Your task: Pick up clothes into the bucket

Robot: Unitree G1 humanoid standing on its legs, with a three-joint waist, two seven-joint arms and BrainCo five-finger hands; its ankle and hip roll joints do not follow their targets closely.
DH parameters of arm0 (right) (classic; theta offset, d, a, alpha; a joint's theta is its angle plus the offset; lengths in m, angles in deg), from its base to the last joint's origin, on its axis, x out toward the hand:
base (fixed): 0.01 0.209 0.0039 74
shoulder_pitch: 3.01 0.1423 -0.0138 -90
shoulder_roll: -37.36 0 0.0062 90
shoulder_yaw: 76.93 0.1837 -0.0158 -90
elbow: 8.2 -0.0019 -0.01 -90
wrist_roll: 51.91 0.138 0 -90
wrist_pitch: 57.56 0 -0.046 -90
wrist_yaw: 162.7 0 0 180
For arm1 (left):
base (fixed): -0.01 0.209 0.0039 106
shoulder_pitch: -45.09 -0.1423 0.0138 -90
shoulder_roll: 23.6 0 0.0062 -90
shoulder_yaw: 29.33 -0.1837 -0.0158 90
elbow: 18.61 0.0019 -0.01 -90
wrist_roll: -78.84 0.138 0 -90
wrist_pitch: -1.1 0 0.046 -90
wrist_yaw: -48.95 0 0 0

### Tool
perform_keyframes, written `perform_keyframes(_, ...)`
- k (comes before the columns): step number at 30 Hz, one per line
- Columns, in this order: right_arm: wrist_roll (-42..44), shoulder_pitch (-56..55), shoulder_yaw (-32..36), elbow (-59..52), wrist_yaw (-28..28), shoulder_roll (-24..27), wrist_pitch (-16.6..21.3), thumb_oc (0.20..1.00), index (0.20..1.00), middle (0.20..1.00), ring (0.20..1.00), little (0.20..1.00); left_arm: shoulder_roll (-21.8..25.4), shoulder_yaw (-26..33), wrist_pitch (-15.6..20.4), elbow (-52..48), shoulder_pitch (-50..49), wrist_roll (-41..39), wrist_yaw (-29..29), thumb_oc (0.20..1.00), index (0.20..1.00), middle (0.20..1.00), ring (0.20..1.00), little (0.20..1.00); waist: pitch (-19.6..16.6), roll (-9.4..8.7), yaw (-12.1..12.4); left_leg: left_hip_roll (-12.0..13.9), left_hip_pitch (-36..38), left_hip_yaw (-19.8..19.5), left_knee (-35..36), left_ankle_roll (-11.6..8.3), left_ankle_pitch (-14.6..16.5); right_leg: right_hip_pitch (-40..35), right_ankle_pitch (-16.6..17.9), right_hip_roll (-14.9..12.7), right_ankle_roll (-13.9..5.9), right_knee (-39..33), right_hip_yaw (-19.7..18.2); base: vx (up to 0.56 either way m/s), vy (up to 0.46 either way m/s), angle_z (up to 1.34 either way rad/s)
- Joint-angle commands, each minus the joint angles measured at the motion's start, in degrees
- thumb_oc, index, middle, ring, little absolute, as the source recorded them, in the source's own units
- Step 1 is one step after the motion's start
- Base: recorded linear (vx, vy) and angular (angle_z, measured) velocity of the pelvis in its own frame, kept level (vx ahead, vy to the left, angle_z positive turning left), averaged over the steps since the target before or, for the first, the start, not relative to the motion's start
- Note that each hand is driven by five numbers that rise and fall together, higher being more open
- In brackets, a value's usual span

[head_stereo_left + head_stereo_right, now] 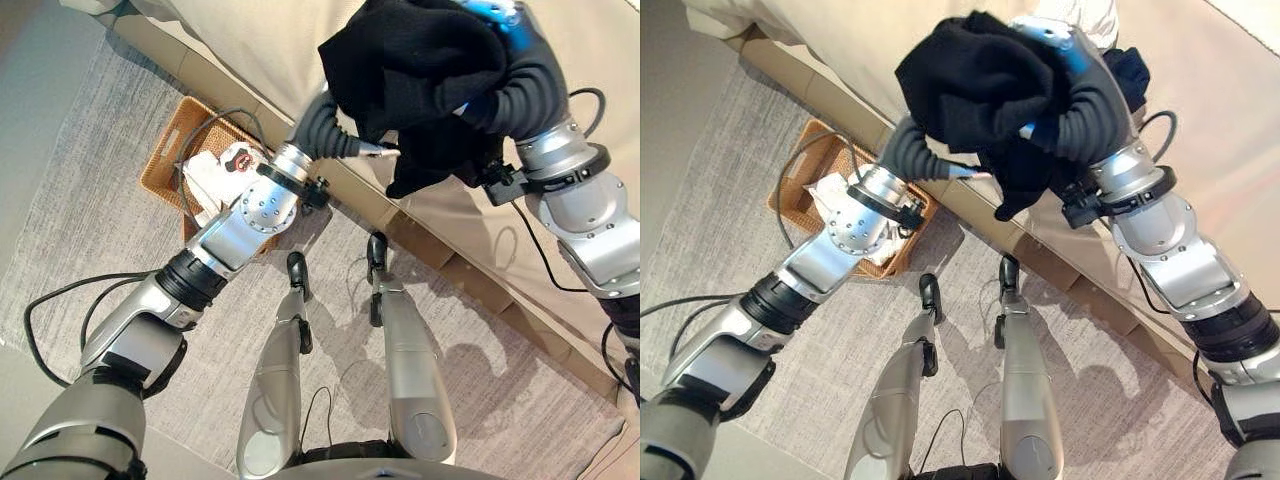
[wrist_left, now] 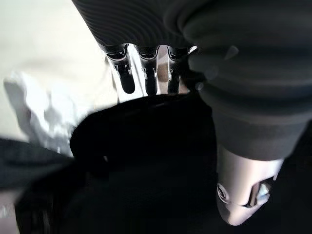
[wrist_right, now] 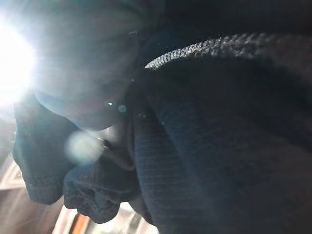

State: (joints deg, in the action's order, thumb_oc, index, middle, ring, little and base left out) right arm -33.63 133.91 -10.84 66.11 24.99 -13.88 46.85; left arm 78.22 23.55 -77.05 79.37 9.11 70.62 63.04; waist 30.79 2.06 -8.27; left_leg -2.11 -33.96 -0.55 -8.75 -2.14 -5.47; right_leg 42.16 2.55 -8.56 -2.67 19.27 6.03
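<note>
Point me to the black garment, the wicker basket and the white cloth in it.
black garment (image 1: pixel 420 60), left eye view, upper bunched part.
wicker basket (image 1: pixel 165 160), left eye view, outer woven rim.
white cloth (image 1: pixel 205 180), left eye view, folded middle inside the basket.

Matt black knit cloth (image 1: pixel 415 60); woven wicker basket (image 1: pixel 165 160); rough grey carpet (image 1: pixel 90 200).

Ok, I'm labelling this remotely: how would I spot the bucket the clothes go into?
Start at the long beige sofa that runs across the scene. On the grey carpet beside its base sits the woven basket, under the left arm. It is orange-brown wicker with white cloth already inside, unlike the black garment held up above the sofa.
</note>
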Motion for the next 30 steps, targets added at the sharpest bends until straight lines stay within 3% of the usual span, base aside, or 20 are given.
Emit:
perform_keyframes(1,4.9,5.5,1.2,-9.6,-2.2,-2.4,4.8,0.200,0.200,0.200,0.200,0.200,-2.5,0.3,0.5,1.9,4.3,1.2,0.1,1.000,1.000,1.000,1.000,1.000,-1.0,-3.92,0.3,-0.3,-0.2,-2.4,-3.5,-0.13,2.0,-4.4,-1.8,-1.1,-3.35,0.1,-0.8,0.00,0.000,0.00)
perform_keyframes(7,7.0,7.4,-1.8,-12.0,-3.9,-7.8,4.6,0.200,0.200,0.200,0.200,0.200,-7.1,1.6,-3.7,10.3,5.1,11.8,4.2,1.000,1.000,1.000,1.000,1.000,-1.0,-4.70,0.7,-0.1,-0.3,-2.4,-3.1,0.05,1.5,-4.6,-1.2,-1.1,-3.41,-0.7,-0.4,0.00,0.000,0.00)
perform_keyframes(11,9.0,8.3,-4.3,-11.6,-5.0,-10.9,3.9,0.200,0.200,0.200,0.200,0.200,-8.8,2.1,-4.0,13.0,5.4,11.0,4.2,1.000,1.000,1.000,1.000,1.000,-1.0,-5.19,0.9,0.2,-0.2,-2.3,-3.1,0.22,1.6,-4.7,-1.2,-1.0,-3.39,-0.9,-0.3,0.01,0.000,-0.02)
perform_keyframes(14,10.5,8.3,-5.5,-11.6,-5.9,-11.5,3.2,0.200,0.200,0.200,0.200,0.200,-8.7,1.2,-2.0,10.5,5.5,2.9,0.9,1.000,1.000,1.000,1.000,1.000,-1.0,-5.18,0.8,0.2,0.0,-2.3,-3.5,0.33,2.1,-4.9,-1.6,-1.0,-3.32,-0.7,-0.5,0.02,-0.004,-0.01)
perform_keyframes(20,12.8,9.5,-9.4,-11.0,-6.7,-11.1,2.0,0.200,0.200,0.200,0.200,0.200,-7.5,-4.8,1.6,3.7,7.3,-25.3,-8.0,1.000,1.000,1.000,1.000,1.000,-1.0,-4.57,0.5,0.1,0.4,-2.6,-3.0,0.27,1.5,-5.1,-1.2,-1.0,-3.24,-0.9,-0.4,0.00,0.000,0.00)
perform_keyframes(21,13.1,10.0,-9.9,-11.1,-6.5,-10.9,2.0,0.200,0.200,0.200,0.200,0.200,-7.0,-5.6,1.4,3.3,7.2,-27.3,-8.2,0.887,0.887,0.887,0.887,0.887,-1.0,-4.56,0.5,0.2,0.6,-2.7,-2.9,0.26,1.5,-5.2,-1.2,-1.0,-3.23,-0.9,-0.4,0.00,0.000,0.00)
perform_keyframes(22,13.3,10.1,-10.4,-11.0,-6.6,-10.7,2.0,0.200,0.200,0.200,0.200,0.200,-6.4,-6.2,1.5,2.8,7.2,-28.9,-8.6,0.467,0.467,0.467,0.467,0.467,-1.0,-4.61,0.4,0.1,0.8,-2.7,-2.8,0.24,1.5,-5.4,-1.2,-1.0,-3.24,-1.0,-0.4,0.00,0.000,0.00)
perform_keyframes(23,13.2,9.8,-10.4,-10.7,-6.2,-10.6,2.1,0.200,0.200,0.200,0.200,0.200,-5.9,-6.2,2.0,2.4,6.7,-30.0,-8.5,0.200,0.200,0.200,0.200,0.200,-1.0,-4.67,0.5,0.2,1.0,-2.8,-2.8,0.22,1.5,-5.6,-1.2,-1.0,-3.23,-1.1,-0.3,0.00,0.000,0.00)
perform_keyframes(29,12.0,5.3,-7.4,-9.6,-4.6,-10.6,2.5,0.200,0.200,0.200,0.200,0.200,-3.9,-0.2,3.9,-2.3,-0.7,-35.0,-8.0,0.200,0.200,0.200,0.200,0.200,-1.0,-4.91,1.1,0.0,1.0,-3.0,-3.0,0.11,1.7,-5.9,-1.3,-1.1,-3.13,-1.0,-0.1,0.00,0.000,0.00)
perform_keyframes(30,11.4,3.8,-6.3,-9.4,-4.1,-10.7,2.4,0.802,0.802,0.802,0.802,0.802,-3.5,1.3,4.2,-3.4,-2.3,-35.2,-7.5,0.200,0.200,0.200,0.200,0.200,-1.0,-4.87,1.3,0.0,1.0,-3.0,-3.1,0.10,1.7,-6.0,-1.3,-1.1,-3.10,-1.0,0.0,0.00,0.000,0.00)
